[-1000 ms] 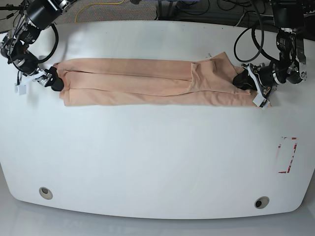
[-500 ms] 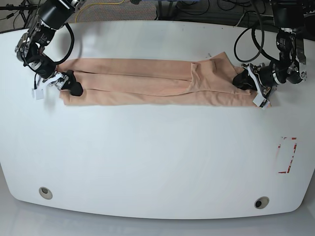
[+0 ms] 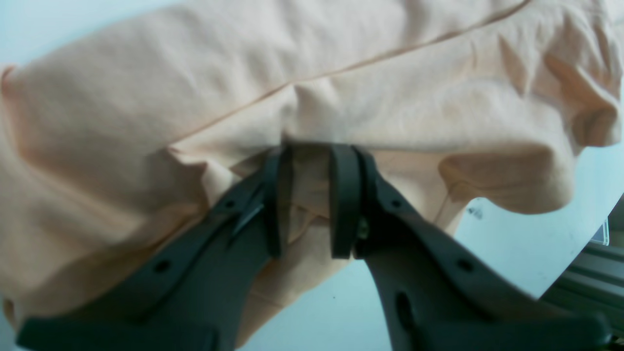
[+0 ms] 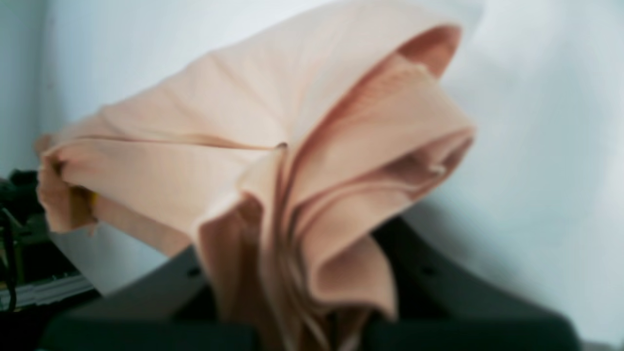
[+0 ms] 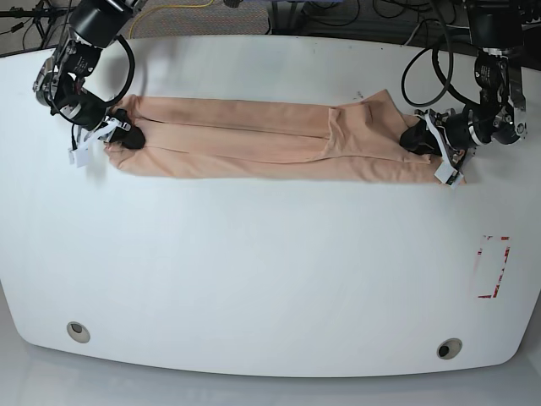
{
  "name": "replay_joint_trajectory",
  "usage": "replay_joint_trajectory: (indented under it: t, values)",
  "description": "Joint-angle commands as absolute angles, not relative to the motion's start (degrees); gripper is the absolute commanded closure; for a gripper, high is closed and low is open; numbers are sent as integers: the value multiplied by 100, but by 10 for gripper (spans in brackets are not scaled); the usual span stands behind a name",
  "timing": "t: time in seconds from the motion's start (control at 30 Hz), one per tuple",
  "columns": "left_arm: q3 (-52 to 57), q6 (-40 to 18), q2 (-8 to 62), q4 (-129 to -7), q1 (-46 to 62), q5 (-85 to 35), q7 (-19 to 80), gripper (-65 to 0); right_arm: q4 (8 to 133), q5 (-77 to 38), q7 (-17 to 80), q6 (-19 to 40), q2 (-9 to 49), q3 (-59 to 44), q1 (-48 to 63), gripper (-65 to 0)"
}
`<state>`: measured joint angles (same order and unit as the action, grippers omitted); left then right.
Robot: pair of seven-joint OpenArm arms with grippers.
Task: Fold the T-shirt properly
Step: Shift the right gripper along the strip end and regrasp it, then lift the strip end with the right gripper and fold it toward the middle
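The peach T-shirt [image 5: 254, 139] lies folded into a long narrow strip across the far part of the white table [image 5: 270, 271]. My left gripper [image 5: 416, 140] is at the strip's right end in the base view. In the left wrist view the gripper [image 3: 310, 195] is shut on a fold of the T-shirt [image 3: 341, 73]. My right gripper [image 5: 128, 138] is at the strip's other end. The right wrist view shows the bunched T-shirt [image 4: 243, 122] rising from between the dark fingers of the gripper [image 4: 302, 317], shut on the cloth. The yellow emblem is mostly hidden.
A red-edged rectangle [image 5: 493, 266] is marked on the table near its right edge. Two round holes [image 5: 78, 331] [image 5: 449, 348] sit near the front edge. Cables [image 5: 423, 68] lie behind the table's back edge.
My right gripper moved from beside the strip's end onto the cloth and closed on it; that end has bunched and shifted slightly inward. The left gripper has kept its hold and place.
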<state>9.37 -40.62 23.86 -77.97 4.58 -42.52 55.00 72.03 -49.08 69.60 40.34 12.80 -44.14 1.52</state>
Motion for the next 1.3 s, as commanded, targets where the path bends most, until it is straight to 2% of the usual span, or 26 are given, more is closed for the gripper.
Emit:
replay_joint_trajectory:
  t: [0.0,0.37,0.53,1.03,1.27]
  values:
    - [945,-4000,2457,-7793,453,-3952,5763,-121,7969,-4892,6958,4000,1393,-4435,286,-2]
    - [813,-4000,2457,-7793,444,-3952,5763,-121,10193,-4901,7002,3987,1156,-4101,734,-5]
    - [523,-4000,2457,-7793,444,-3952,5763,-121,10993,-4892,7002,3600,954,-3714,840,-5]
    - [259,-4000,2448,-7793,444,-3952,5771,-121,11363,-4875,6967,3486,207,-2571,840,-6]
    - [154,-4000,2448,-7793,444,-3952,5771,-121,11354,-4154,6958,3486,13,-1938,611,-6]
